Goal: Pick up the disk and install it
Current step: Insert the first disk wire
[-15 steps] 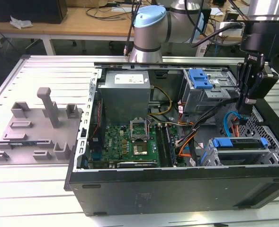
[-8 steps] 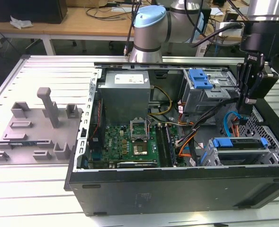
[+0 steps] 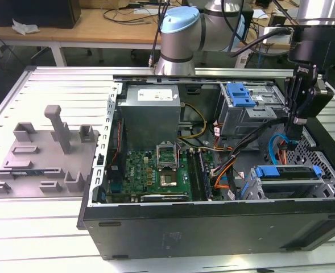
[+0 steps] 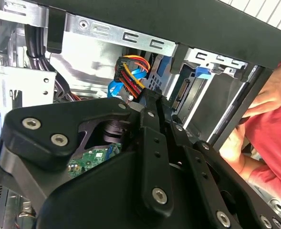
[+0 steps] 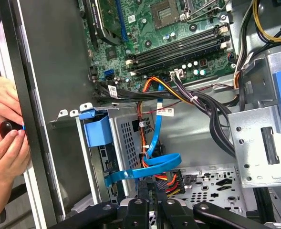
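On the exterior view's left we see a grey plate (image 3: 42, 153) with tall posts lying on the worktop (image 3: 36, 239). Just beside it sits a big open computer case (image 3: 213, 227). In the left part of the case there is a green board (image 3: 156, 170), and a silver box (image 3: 150, 111) sits at its far end. The robot arm (image 3: 181, 34) stands at the far side of the case. Farther right, the gripper (image 3: 297, 120) hangs down inside the case. Its two fingers are nearly closed, most likely with a cable's plug between them. Below it, in the near corner on the exterior view's right, is a metal cage (image 3: 329, 185). The disk (image 3: 284, 176) lies in that cage with its blue rails around it. It is close under the gripper but not touching it. In the first wrist view we see a flat blue cable (image 5: 145, 168) curling near the gripper's tips. A person's hands (image 5: 4, 143) are at the outside of the case wall.
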Action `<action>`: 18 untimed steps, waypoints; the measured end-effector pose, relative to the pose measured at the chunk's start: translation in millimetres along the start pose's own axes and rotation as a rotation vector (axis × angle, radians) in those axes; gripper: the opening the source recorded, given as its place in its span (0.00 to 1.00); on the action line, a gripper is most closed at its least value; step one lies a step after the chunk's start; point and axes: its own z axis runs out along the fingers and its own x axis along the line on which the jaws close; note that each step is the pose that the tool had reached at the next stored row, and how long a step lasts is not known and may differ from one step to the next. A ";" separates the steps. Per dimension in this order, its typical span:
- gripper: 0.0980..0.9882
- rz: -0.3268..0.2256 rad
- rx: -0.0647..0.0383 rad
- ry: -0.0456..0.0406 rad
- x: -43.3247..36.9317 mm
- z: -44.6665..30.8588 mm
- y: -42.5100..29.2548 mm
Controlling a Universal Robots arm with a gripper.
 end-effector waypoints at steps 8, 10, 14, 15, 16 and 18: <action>0.07 0.000 0.000 0.0000 9.5 -5.4 -3.5; 0.07 0.000 0.000 0.0000 13.2 -5.8 -4.4; 0.07 0.000 0.000 -0.0002 23.6 -1.5 -7.3; 0.07 0.000 0.000 -0.0002 26.1 -0.4 -7.8; 0.07 0.000 0.000 0.0000 28.8 0.7 -8.5; 0.07 0.000 0.000 -0.0010 34.7 3.5 -9.9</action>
